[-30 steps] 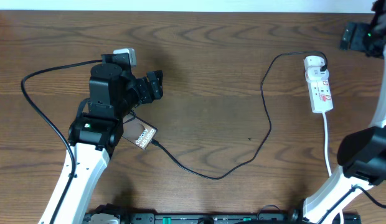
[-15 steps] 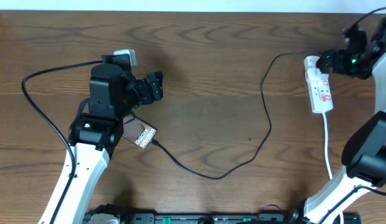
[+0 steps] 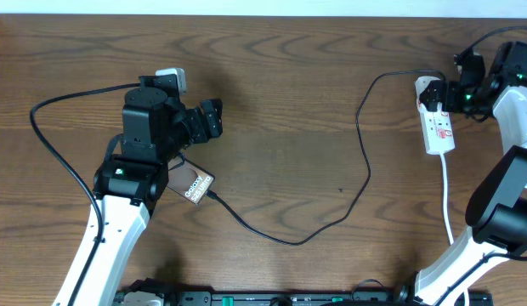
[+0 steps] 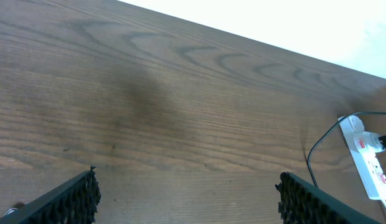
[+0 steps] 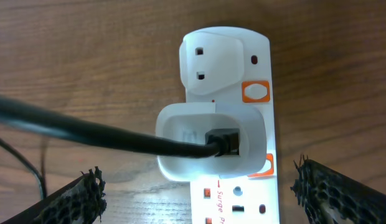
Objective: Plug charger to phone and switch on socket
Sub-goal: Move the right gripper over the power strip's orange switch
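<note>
The charger cable (image 5: 118,138) sagged in a loop on the table (image 3: 280,110), nearest the robot's base. Its small plug tip met the edge of the phone (image 3: 190,184), which lay flat and partly under the left arm (image 3: 144,127). Whether the tip was fully seated could not be told. Just beyond the phone, the left jaws hung above bare wood, spread wide with nothing between them.

From the loop the cable ran up the right half of the table and curved over to the far end of the power strip (image 5: 227,56), which lay near the far right edge. There it entered a white adapter (image 5: 211,143) pushed into the strip. The right jaws were open and gripping nothing, hovering over that end with one finger on each side. An orange switch (image 5: 256,91) sat beside the adapter.
</note>
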`<state>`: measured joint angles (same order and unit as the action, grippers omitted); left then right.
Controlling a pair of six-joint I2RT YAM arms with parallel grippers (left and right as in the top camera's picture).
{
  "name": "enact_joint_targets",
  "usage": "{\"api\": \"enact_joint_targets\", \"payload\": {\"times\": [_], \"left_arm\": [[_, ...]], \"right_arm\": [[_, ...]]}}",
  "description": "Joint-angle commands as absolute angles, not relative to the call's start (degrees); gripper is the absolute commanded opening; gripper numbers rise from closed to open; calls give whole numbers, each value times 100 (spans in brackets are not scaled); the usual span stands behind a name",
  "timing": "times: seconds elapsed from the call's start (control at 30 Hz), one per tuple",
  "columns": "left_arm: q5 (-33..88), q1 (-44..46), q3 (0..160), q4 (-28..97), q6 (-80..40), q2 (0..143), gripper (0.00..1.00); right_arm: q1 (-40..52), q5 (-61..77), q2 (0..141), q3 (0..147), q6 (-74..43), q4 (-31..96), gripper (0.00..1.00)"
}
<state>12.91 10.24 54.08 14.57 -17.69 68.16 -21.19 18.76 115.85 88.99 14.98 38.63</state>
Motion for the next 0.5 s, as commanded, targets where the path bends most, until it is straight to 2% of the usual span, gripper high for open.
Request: {"api": "enact_joint_targets", "payload": {"times": [0.0, 0.47], "left_arm": [[1192, 1037, 5476, 1455, -1651, 6812, 89], [1192, 1037, 5476, 1459, -1653, 6812, 89]], "right_arm": [[-2128, 1970, 11542, 8576, 1267, 3642, 99], [-2056, 2255, 11544, 8431, 1028, 3483, 99]]}}
